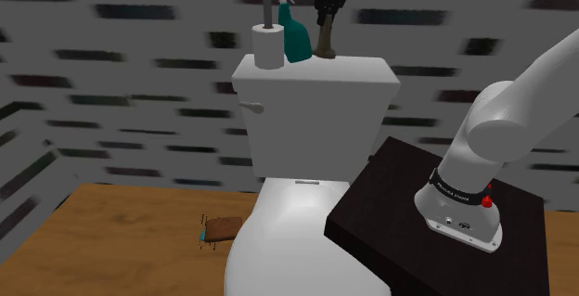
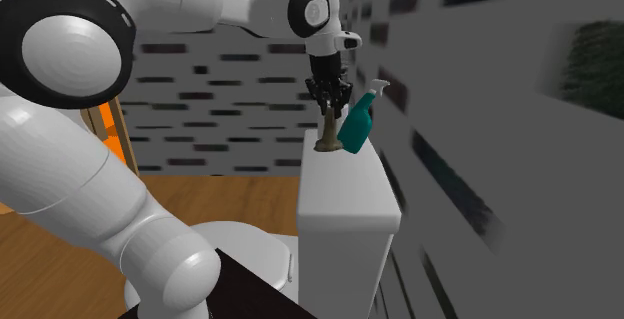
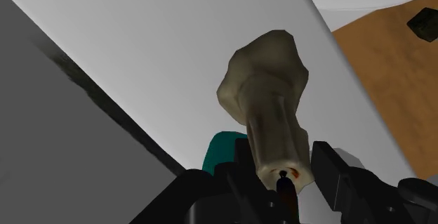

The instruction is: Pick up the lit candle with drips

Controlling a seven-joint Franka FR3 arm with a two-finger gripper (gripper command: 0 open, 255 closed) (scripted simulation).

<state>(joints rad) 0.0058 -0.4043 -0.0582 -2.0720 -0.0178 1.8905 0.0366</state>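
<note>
Nearest the shoulder camera, at 5 o'clock, sits the dark stand (image 1: 390,201), with the white toilet bowl (image 1: 288,238) at its 9 o'clock. Beyond, on the tank lid (image 1: 362,70), the candle (image 1: 325,39) stands upright: a tan column on a flared foot, its top showing a wick and an orange spot in the wrist view. A teal spray bottle (image 1: 297,36) is just beside it at 9 o'clock, a paper roll (image 1: 268,45) next along. Step in hand: the grasp, judged made; the foot appears to rest on the lid, so the lift is not yet begun. The next move calls for a straight rise toward 12 o'clock, clear of the bottle. The gripper (image 1: 328,8) sits at the candle's 12 o'clock; its fingers (image 3: 337,173), narrowly parted, clasp the candle's upper end on both sides. Farthest, a grey brick wall (image 1: 111,81).
</note>
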